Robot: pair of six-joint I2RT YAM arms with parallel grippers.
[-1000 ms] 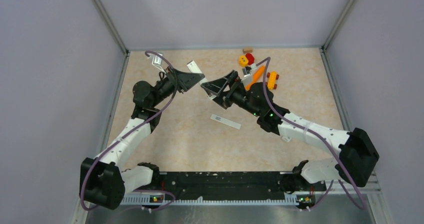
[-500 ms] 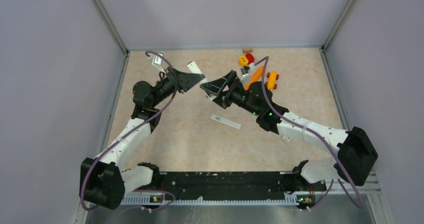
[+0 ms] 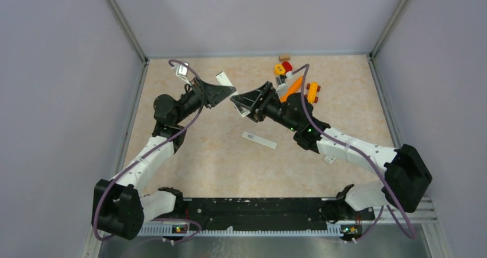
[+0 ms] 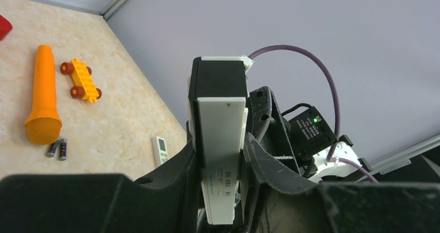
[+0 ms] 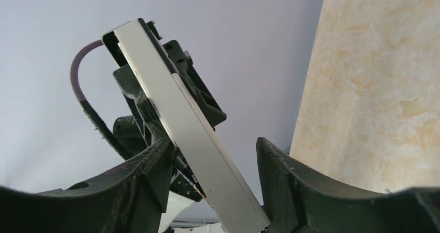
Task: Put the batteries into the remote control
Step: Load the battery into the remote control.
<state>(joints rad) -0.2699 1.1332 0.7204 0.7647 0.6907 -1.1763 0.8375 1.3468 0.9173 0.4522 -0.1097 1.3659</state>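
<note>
The remote control (image 4: 220, 134), a slim white bar with a black end, stands up between the fingers of my left gripper (image 4: 220, 152), which is shut on its lower part. In the top view the remote (image 3: 234, 93) hangs above the table between both grippers. My right gripper (image 5: 214, 145) straddles the remote's free end (image 5: 171, 108). The bar crosses slantwise between the jaws, close by the left finger's tip, with its lower end by the right finger (image 5: 275, 165). Two batteries (image 4: 57, 149) lie on the table by the wide end of the orange microphone (image 4: 41, 100).
A yellow toy car (image 4: 80, 79) lies next to the microphone (image 3: 294, 88), with red and yellow toys (image 3: 282, 68) behind. A slim white strip (image 3: 258, 139) lies mid-table. A short white remote with buttons (image 4: 161, 150) lies farther off. Enclosure walls ring the table.
The right gripper's jaws have narrowed around the remote's end, and the right arm has edged slightly toward the left gripper. The left gripper has kept its hold unchanged.
</note>
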